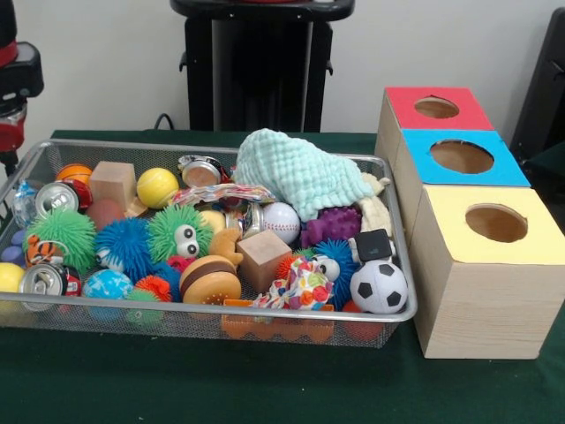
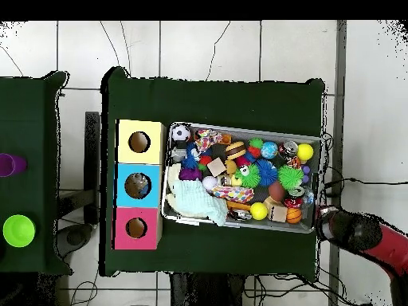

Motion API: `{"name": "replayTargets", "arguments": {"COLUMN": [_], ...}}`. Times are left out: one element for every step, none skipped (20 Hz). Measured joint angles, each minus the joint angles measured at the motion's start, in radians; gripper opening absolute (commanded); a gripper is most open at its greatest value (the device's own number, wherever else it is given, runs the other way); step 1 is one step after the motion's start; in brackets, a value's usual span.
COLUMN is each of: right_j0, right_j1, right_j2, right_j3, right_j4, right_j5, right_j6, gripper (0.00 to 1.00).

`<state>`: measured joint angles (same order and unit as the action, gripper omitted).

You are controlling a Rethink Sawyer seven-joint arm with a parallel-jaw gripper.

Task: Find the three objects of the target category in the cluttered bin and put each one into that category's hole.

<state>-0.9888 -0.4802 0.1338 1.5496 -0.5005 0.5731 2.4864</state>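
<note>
A wire mesh bin (image 1: 393,190) (image 2: 319,155) is heaped with toys: a soccer ball (image 1: 378,287), a baseball (image 1: 281,221), a yellow ball (image 1: 157,187), crushed cans (image 1: 55,199), wooden blocks (image 1: 263,259), spiky rubber balls (image 1: 124,246) and a mint cloth (image 1: 296,172). Beside the bin stand three wooden boxes with round holes on top: red (image 1: 406,99) (image 2: 121,237), blue (image 1: 510,170) (image 2: 123,171) and yellow (image 1: 477,291) (image 2: 125,129). My gripper (image 2: 329,222) hangs outside the bin's corner, over the table edge, and holds nothing that I can see. Part of the arm (image 1: 12,84) shows at the left edge in the front view.
A green cloth (image 1: 265,380) covers the table. In the overhead view a second dark table at the left carries a green cup (image 2: 18,229) and a purple cup (image 2: 8,165). Cables run over the tiled floor around the table.
</note>
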Motion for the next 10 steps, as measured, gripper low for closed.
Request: {"name": "replayTargets", "arguments": {"right_j0": [-0.002, -0.003, -0.008, -0.013, -0.017, -0.020, -0.024, -0.029, -0.030, -0.032], "right_j1": [-0.009, -0.014, -0.026, -0.036, -0.041, -0.046, -0.054, -0.072, -0.079, -0.085], "right_j2": [0.004, 0.006, 0.011, 0.018, 0.022, 0.025, 0.030, 0.039, 0.042, 0.045], "right_j3": [0.007, 0.010, 0.018, 0.027, 0.032, 0.037, 0.043, 0.054, 0.058, 0.062], "right_j4": [0.000, 0.000, 0.000, 0.000, 0.001, 0.001, 0.001, 0.001, 0.002, 0.003], "right_j5": [0.000, 0.000, 0.000, 0.000, 0.001, 0.001, 0.003, 0.013, 0.018, 0.024], "right_j6": [0.000, 0.000, 0.000, 0.000, 0.000, 0.000, 0.000, 0.000, 0.000, 0.000], "gripper": [1.00, 1.00, 1.00, 1.00, 1.00, 1.00, 1.00, 1.00, 1.00, 1.00]}}
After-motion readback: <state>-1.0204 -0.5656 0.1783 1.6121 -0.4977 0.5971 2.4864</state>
